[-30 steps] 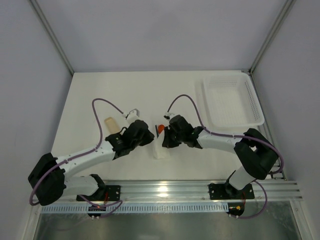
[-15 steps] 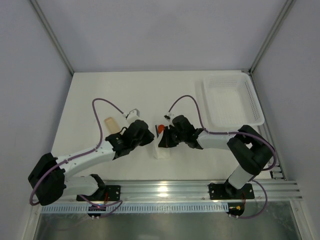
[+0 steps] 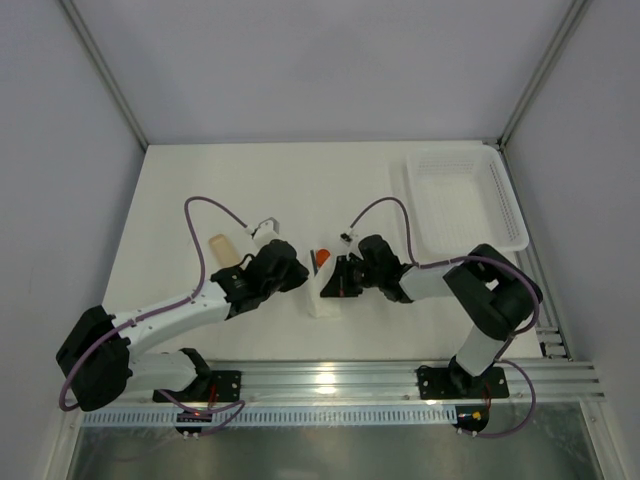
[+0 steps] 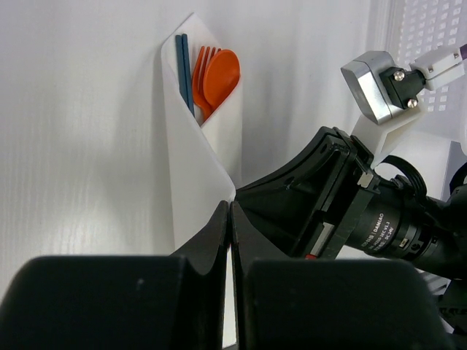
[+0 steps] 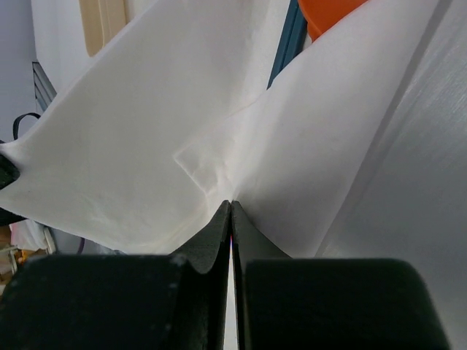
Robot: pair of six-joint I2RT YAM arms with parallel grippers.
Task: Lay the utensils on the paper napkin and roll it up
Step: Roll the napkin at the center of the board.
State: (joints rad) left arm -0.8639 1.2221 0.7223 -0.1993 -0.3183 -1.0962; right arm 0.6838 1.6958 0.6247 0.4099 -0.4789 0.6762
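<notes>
Over the last second the right arm's elbow has swung in towards the centre. The right gripper [image 3: 338, 281] has slid a little nearer, drawing a fold of the thin white paper napkin [image 3: 322, 298] with it. The left gripper [image 4: 229, 208] has not moved.

The right jaws are closed on a pinch of paper. The left jaws are pressed together at the napkin's left edge, raised above the table; whether paper lies between them I cannot tell.

The napkin lies mid-way across the off-white tabletop [image 3: 200, 190], between the grippers, as a narrow pocket. Rolling looks well under way but unfinished.

Counted:
- one napkin
- inside it, one orange plastic spoon [image 4: 222, 73], one orange plastic fork [image 4: 203, 69] and two thin dark-blue strips [image 4: 181, 69] (one piece or two is unclear)
- one pale tan flat stick [image 3: 222, 248], left outside the napkin, left of the left gripper
- one white plastic mesh basket [image 3: 470, 247], far right
</notes>
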